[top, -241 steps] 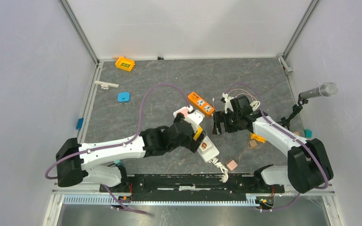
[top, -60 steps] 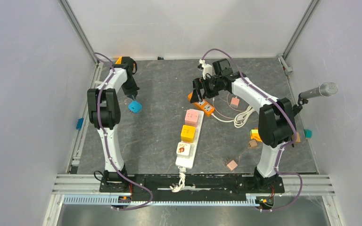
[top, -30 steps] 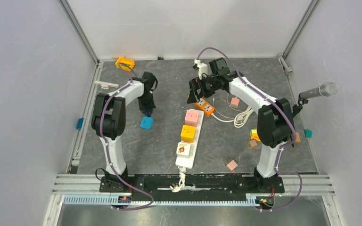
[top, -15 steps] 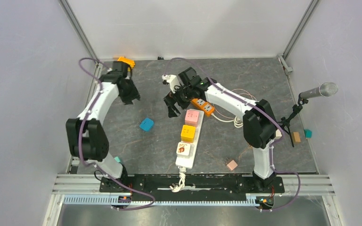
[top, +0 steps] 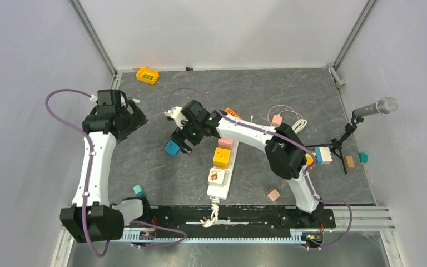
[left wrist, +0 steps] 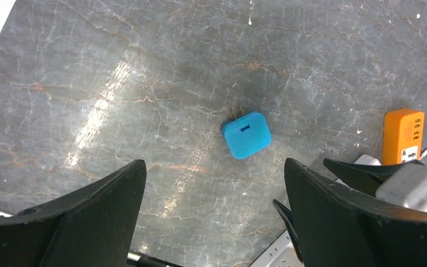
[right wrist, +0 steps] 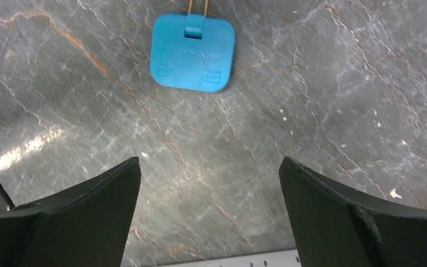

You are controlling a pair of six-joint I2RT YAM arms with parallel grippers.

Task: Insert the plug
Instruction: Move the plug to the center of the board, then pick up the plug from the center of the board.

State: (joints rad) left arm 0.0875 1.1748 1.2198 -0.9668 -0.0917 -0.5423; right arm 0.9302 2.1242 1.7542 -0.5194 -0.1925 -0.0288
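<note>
Pickup of the blue plug [right wrist: 193, 53] seems in hand, right fingers [right wrist: 61, 222] spread wide and empty above it, left fingers [left wrist: 61, 222] likewise, so next comes lowering and closing

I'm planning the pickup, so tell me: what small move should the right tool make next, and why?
Probably ease the right tool forward and down until its open fingers flank the blue plug. The plug lies flat on the table, gripped by nothing, ahead of the fingertips rather than between them.
</note>
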